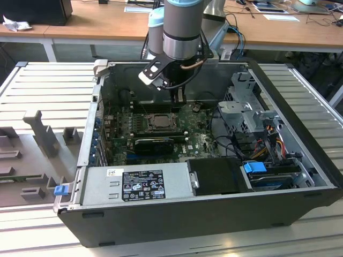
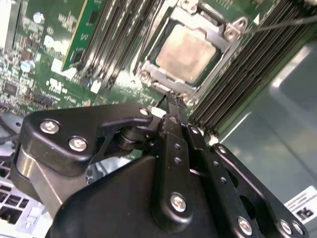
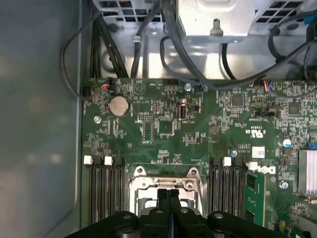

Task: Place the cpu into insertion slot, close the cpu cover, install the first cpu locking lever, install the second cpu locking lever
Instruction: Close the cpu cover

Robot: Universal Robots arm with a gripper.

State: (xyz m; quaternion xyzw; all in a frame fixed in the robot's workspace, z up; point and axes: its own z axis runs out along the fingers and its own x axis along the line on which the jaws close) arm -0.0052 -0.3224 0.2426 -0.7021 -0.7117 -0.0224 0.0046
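Near the middle of the exterior view, inside the open computer case (image 1: 161, 225), the gripper (image 1: 180, 99) is reaching down just behind the insertion slot (image 1: 161, 121). In both wrist views its fingers (image 2: 173, 129) are pressing together with nothing visible between them, their tips hanging at the socket's edge. The cpu (image 2: 189, 52) is sitting in the slot, and the cpu cover (image 2: 159, 81) appears to be lying over its rim. From here, the closed tips could be sliding off the thin metal frame and scraping the green motherboard (image 3: 163, 124) or knocking the memory slots (image 2: 237, 74) just beside it. Pressing while the cover is not fully flat could also be stressing the chip. The gripper's own black body is hiding the near side of the socket, so contact between tips and frame is hard to judge, and the locking levers are not clearly showing. A thin dark line crossing the memory slots could be a lever or a cable.
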